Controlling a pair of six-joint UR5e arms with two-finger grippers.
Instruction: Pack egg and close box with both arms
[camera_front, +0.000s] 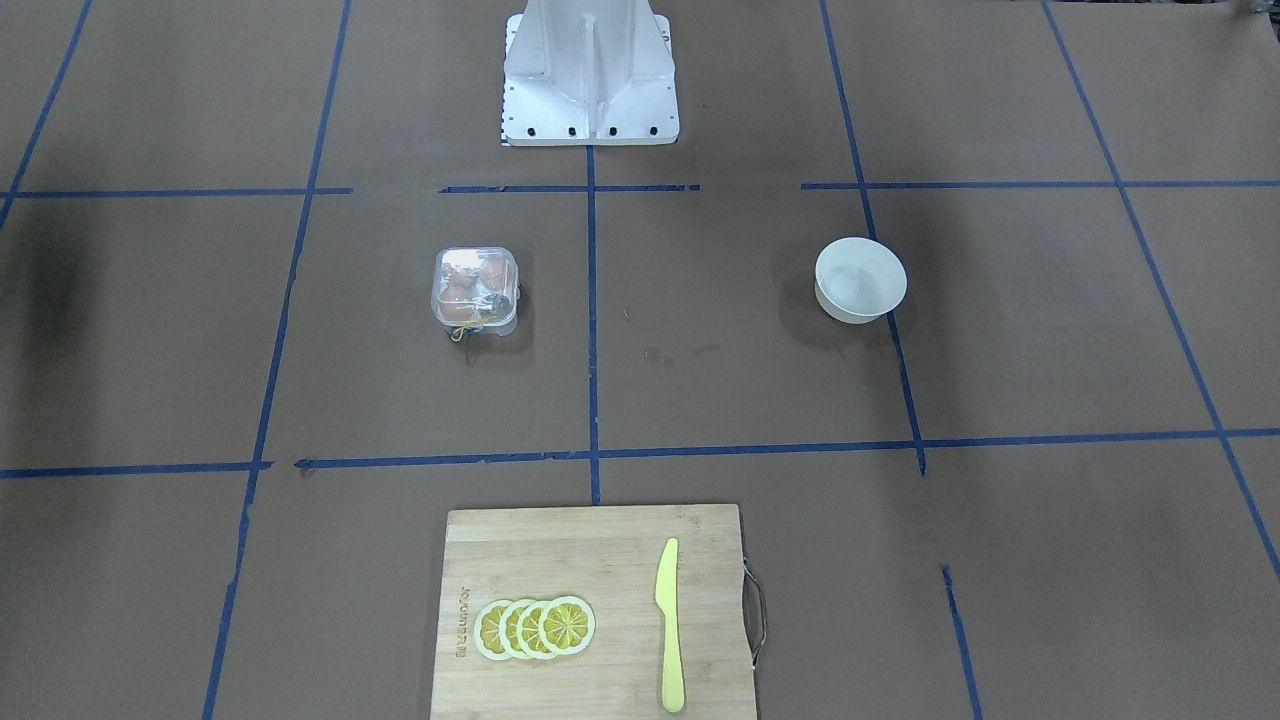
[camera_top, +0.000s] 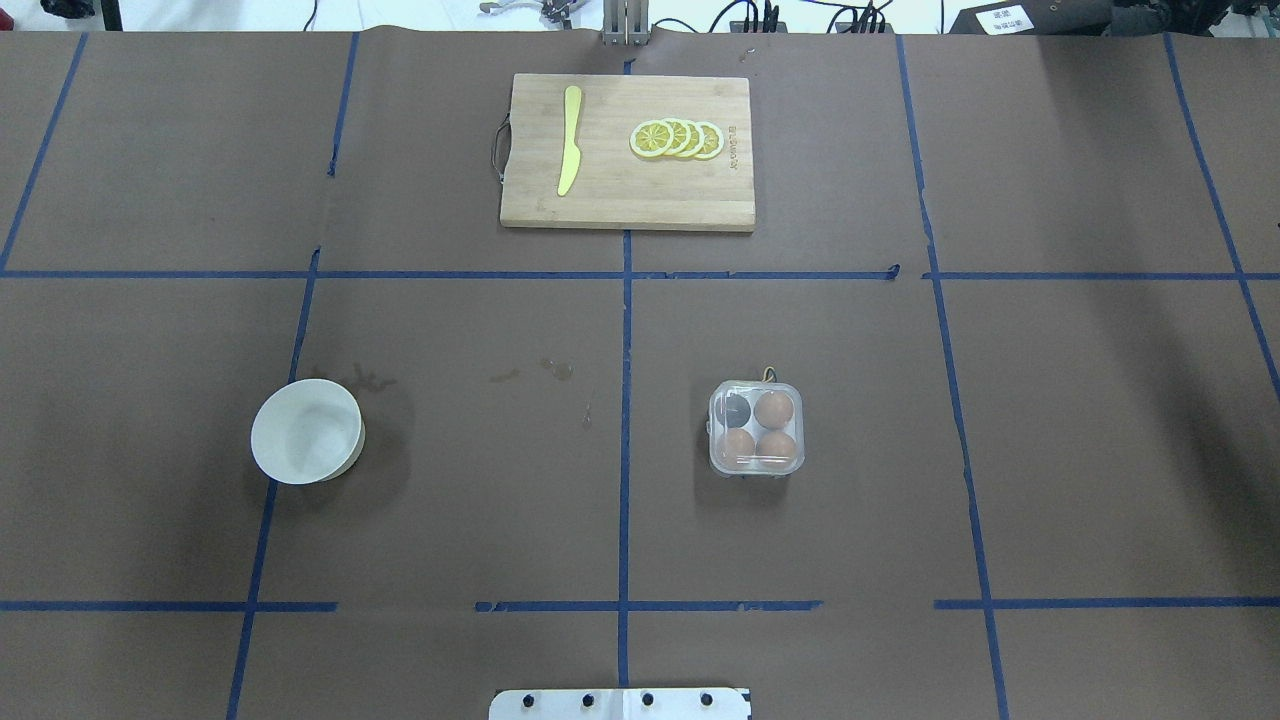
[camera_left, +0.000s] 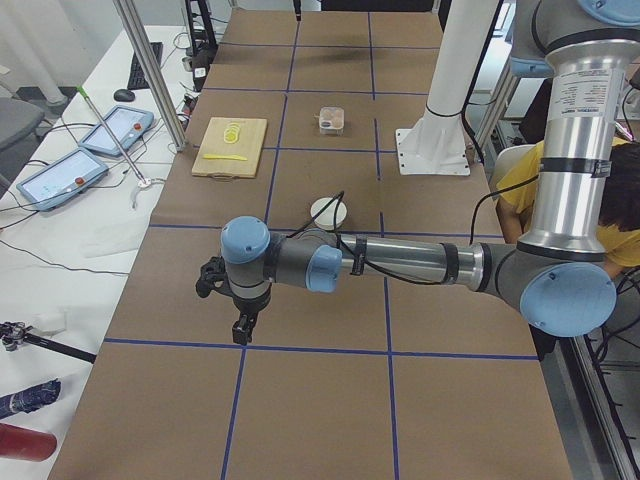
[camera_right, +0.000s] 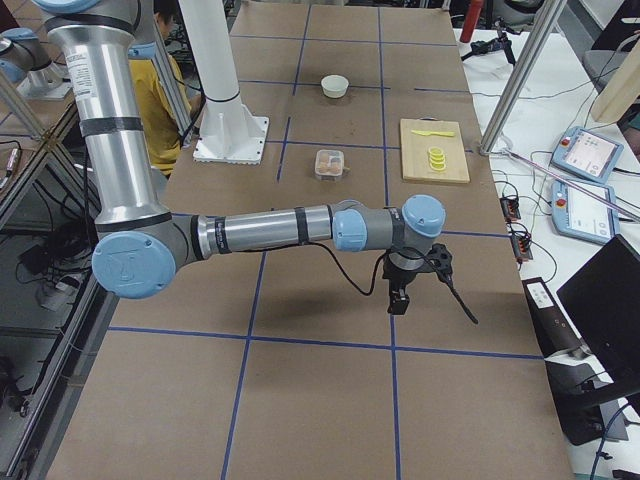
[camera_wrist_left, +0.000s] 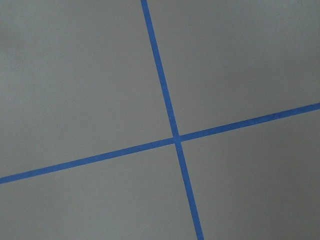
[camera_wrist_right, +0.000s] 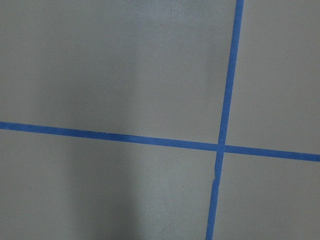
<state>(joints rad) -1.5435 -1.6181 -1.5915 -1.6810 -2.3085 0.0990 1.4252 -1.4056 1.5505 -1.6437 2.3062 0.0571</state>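
The clear box (camera_top: 756, 428) stands on the brown table right of centre, with its lid down; it also shows in the front-facing view (camera_front: 476, 290). Three brown eggs (camera_top: 773, 408) sit in its cells and the fourth cell looks dark. I cannot tell which of them is the task's egg. My left gripper (camera_left: 240, 325) hangs over the table's left end, far from the box. My right gripper (camera_right: 397, 300) hangs over the right end. Both show only in the side views, so I cannot tell whether they are open or shut. Both wrist views show only table and blue tape.
A white bowl (camera_top: 307, 431) stands left of centre and looks empty. A wooden cutting board (camera_top: 620, 200) lies at the far edge with a yellow knife (camera_top: 570, 140) and lemon slices (camera_top: 678, 138). The robot's base (camera_front: 590, 75) is at the near edge.
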